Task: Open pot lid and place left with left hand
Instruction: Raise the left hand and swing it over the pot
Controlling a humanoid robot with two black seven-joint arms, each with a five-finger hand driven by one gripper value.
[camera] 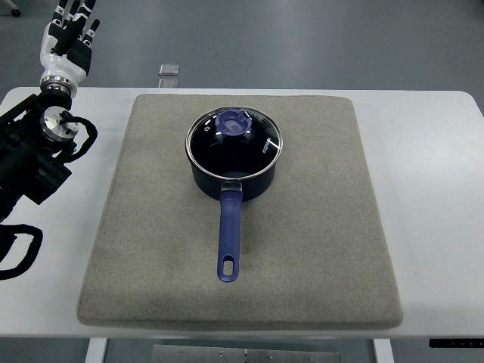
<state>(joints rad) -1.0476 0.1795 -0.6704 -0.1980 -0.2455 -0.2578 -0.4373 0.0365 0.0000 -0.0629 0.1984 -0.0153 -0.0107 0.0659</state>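
One grey mat [302,249] on white table [439,189], grey floor [340,38] beyond.

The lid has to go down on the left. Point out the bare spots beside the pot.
Free: mat between pot and its left edge; bare table beyond, toward the left hand. The handle takes the middle front. The lid is on.

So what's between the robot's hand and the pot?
Nothing stands there in the top view: only bare white table and grey mat separate the left hand from the pot.
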